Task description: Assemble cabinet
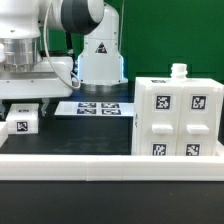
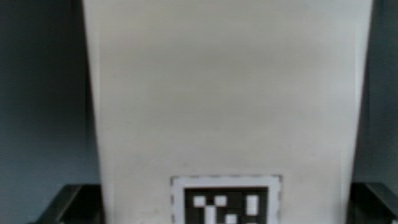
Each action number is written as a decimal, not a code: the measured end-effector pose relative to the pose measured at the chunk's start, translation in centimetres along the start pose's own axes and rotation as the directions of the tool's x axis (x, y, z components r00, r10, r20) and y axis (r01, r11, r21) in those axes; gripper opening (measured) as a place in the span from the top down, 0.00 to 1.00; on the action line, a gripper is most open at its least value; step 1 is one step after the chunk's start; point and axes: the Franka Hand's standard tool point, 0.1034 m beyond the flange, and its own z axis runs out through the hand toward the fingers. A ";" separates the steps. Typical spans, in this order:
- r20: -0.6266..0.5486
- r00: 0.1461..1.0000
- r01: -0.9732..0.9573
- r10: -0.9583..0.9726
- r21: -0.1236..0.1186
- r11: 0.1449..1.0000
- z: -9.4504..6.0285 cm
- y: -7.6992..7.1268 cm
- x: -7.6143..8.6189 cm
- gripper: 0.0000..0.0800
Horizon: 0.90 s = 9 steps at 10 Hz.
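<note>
**A:** Where's your hand?

**B:** My gripper (image 1: 24, 104) hangs low at the left edge of the frame. It is directly over a small white plastic panel (image 1: 22, 122) with one square black-and-white tag facing the camera.

**A:** Fingers apart, together, or clamped?

**B:** Cannot tell. In the exterior view a finger shows beside the panel. In the wrist view the small white plastic panel (image 2: 214, 100) fills nearly everything, flat and pale, with its tag at one end.

**A:** And the cabinet?

**B:** The white plastic box-like cabinet body (image 1: 180, 115) stands upright at the right of the frame on the black tabletop (image 1: 90, 138). Four tags show on its near face and a small white knob (image 1: 180, 70) sits on top. It is well apart from me.

**A:** Anything between?

**B:** The marker board (image 1: 100, 107) lies flat near frame centre. A long white rail (image 1: 110, 162) crosses the lower frame.
</note>
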 end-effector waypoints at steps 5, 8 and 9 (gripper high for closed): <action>-0.026 1.000 0.009 -0.008 0.016 1.000 -3.4 -1.1 1.1 0.30; -0.059 0.998 0.012 -0.010 0.044 0.999 -8.3 -3.6 2.4 0.30; -0.051 0.998 -0.036 0.039 0.057 0.998 -9.8 -5.0 3.1 0.30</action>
